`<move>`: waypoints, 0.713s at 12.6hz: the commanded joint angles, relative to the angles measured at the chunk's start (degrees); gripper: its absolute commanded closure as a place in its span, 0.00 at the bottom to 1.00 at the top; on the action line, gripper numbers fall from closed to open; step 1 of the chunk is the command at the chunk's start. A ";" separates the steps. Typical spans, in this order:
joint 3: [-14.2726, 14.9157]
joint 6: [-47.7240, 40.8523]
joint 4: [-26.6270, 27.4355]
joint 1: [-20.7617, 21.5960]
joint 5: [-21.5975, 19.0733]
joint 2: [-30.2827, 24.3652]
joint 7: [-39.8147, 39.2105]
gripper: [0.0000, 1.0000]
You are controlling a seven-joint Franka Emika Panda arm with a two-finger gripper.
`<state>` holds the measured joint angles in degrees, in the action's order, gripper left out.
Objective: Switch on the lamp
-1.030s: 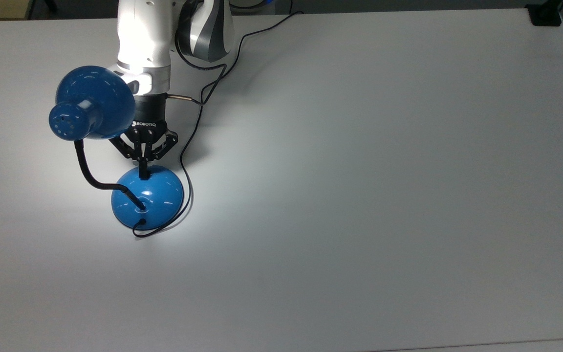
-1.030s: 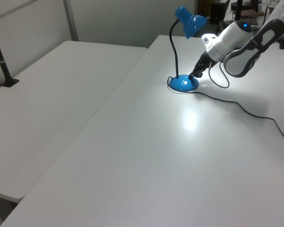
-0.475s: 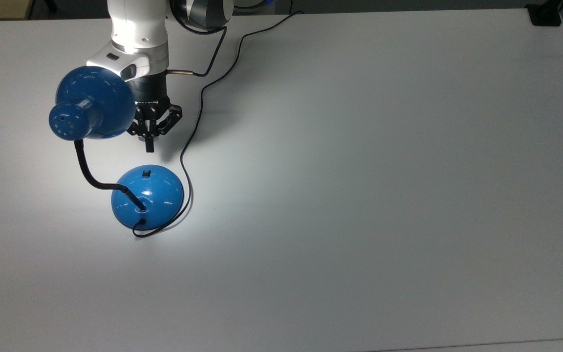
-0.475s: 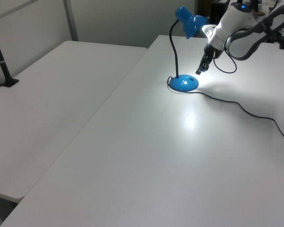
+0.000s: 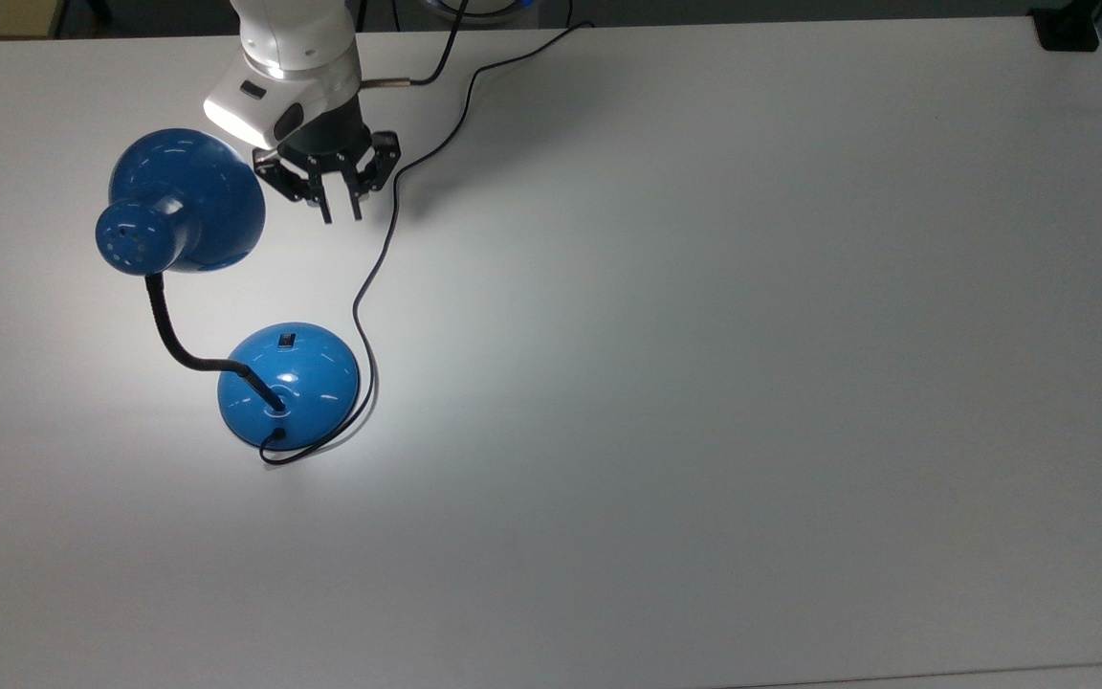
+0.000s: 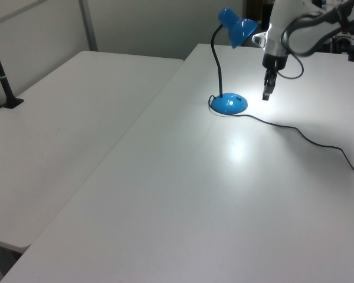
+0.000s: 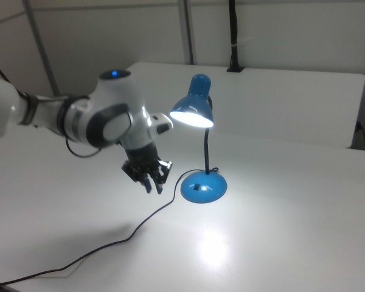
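Top view is showing the glossy blue desk lamp point(image 5: 288, 383) glowing on the smooth white table point(image 5: 704, 383), broad bare surface stretching to the top view's right. Well apart from its domed base, the black two-finger gripper point(image 5: 341, 212) is hanging slightly spread, holding nothing.

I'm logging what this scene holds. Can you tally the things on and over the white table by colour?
Blue: 1, the lamp, lit
Black: 2, the lamp's cord and the gripper, open
White: 1, the robot arm
Total: 4
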<state>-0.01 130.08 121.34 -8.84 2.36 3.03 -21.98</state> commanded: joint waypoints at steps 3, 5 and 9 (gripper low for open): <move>0.36 -29.25 -19.97 3.56 -3.22 -1.79 4.28 0.00; 0.45 -29.45 -23.41 4.70 -4.99 -1.88 15.24 0.00; 1.06 -29.27 -25.45 7.87 -4.29 -3.11 17.77 0.00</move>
<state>0.00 102.37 97.63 -3.13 -1.62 0.43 -5.67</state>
